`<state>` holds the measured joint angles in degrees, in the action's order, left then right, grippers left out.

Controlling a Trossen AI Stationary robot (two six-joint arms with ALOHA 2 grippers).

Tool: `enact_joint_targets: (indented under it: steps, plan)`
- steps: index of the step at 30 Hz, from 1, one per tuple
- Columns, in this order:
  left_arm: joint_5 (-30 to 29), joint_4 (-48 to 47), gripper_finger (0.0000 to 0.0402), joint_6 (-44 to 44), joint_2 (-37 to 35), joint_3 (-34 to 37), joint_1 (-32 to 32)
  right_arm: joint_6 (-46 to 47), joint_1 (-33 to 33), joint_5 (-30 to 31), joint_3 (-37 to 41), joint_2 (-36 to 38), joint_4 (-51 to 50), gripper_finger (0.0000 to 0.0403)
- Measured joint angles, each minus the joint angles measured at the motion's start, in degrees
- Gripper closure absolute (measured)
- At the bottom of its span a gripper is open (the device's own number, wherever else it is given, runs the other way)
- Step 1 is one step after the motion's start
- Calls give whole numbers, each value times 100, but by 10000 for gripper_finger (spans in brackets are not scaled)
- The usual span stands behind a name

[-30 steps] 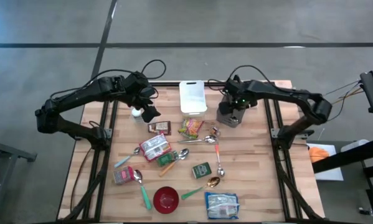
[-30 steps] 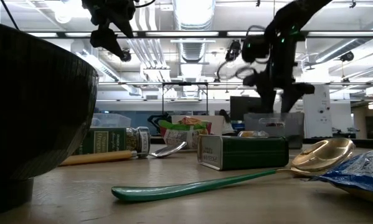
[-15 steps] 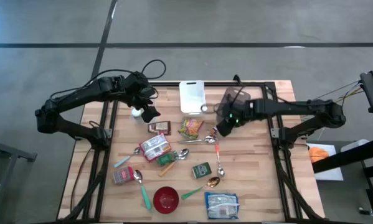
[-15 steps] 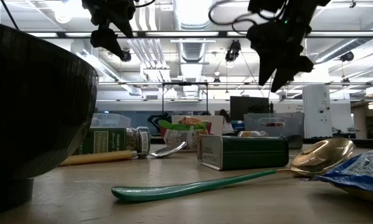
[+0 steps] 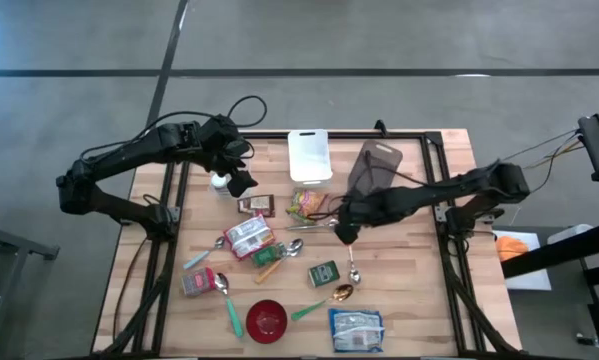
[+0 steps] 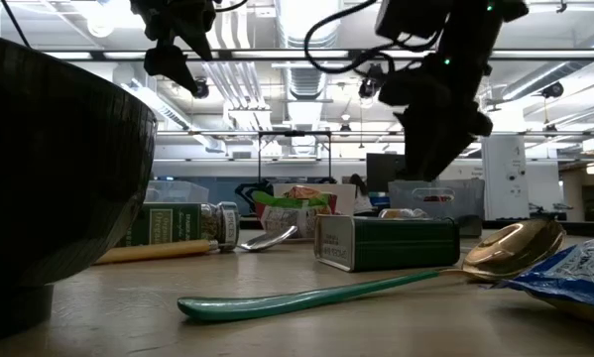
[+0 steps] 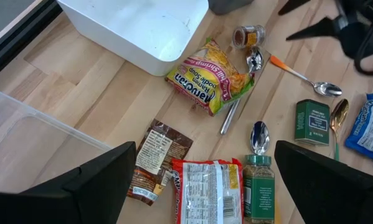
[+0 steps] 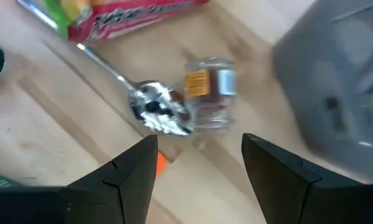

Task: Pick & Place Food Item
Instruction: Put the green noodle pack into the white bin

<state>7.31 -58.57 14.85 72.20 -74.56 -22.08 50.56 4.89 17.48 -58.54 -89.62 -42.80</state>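
Observation:
My right gripper (image 5: 347, 232) (image 8: 198, 171) hangs open, pointing steeply down, with nothing between its fingers. It is just above the table near a small clear spice jar (image 8: 210, 93) that lies on its side against a silver spoon's bowl (image 8: 158, 113). A yellow-green ramen packet (image 5: 305, 205) (image 7: 214, 74) lies flat just left of the jar. My left gripper (image 5: 241, 183) (image 7: 205, 186) waits open, high over the far left of the table, above a brown packet (image 7: 156, 158).
A white bin (image 5: 310, 157) and a grey container (image 5: 376, 168) stand at the far edge. Nearer lie a green tin (image 5: 324, 273), an orange-handled spoon (image 5: 351, 255), a gold spoon (image 5: 340, 293), a herb jar (image 7: 258, 186), a red bowl (image 5: 267, 320) and a blue packet (image 5: 356, 330).
My right gripper has swung from over the grey container toward the table's near edge and a little left, keeping its height and rolling about its own axis. It now hangs by the small jar and the spoons. Its fingers have stayed apart.

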Motion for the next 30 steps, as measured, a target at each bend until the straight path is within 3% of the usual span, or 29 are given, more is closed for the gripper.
enact_joint_targets:
  steps: [9, 12, 20, 30]
  plan:
    - [0, -1, 14, -82, 0, 0, -1, -259, 57, -706, -67, -189, 1060, 172]
    - [0, 0, 14, -120, 0, 0, -1, -863, 51, -702, -309, -166, 1544, 172]
    - [0, -2, 14, -199, 0, 0, 1, -2656, 48, -579, -889, -858, 1443, 172]
    - [0, -171, 14, -197, 0, 0, -1, -3133, 14, -34, -1552, -1752, 1234, 172]
